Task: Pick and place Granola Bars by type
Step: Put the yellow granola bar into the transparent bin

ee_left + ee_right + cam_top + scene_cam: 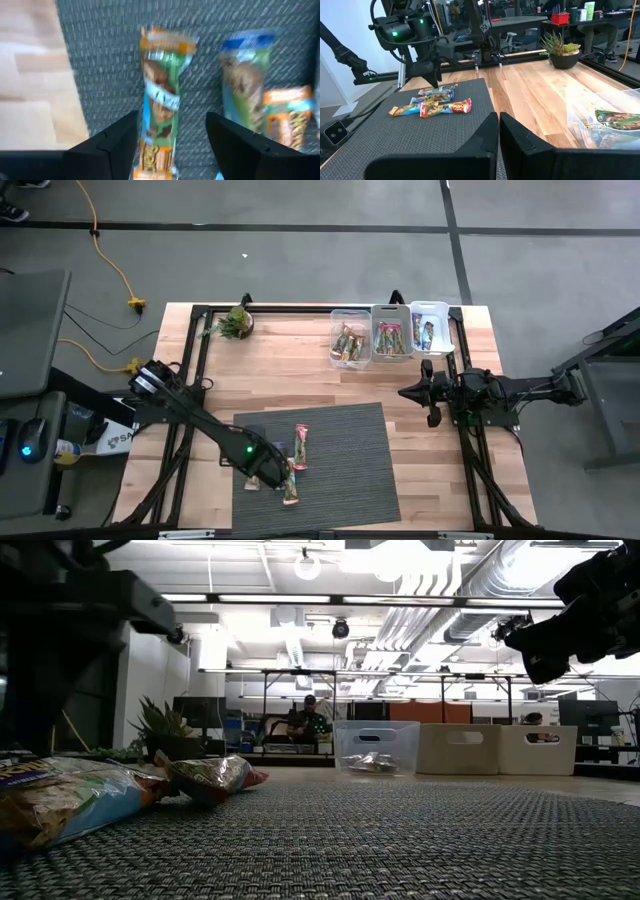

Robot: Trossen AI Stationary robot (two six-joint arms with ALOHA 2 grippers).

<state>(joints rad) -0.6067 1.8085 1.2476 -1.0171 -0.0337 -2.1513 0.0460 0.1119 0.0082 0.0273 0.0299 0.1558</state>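
Note:
Four granola bars lie flat on the grey mat (340,470). My left gripper (172,120) hangs open just above one with an orange, green and blue wrapper (160,95), pointing down, one finger on each long side and touching nothing. A blue-green bar (245,80) and an orange bar (287,117) lie beside it. In the right wrist view my left gripper (433,77) stands over the same cluster of bars (437,102). My right gripper (498,127) waits shut and level at the table's right side (405,393).
Three bins (350,340), (391,332) one clear, one grey and one white, holding more bars stand at the table's far right. A small potted plant (236,322) sits at the far left. Bare wood surrounds the mat; the mat's right half is free.

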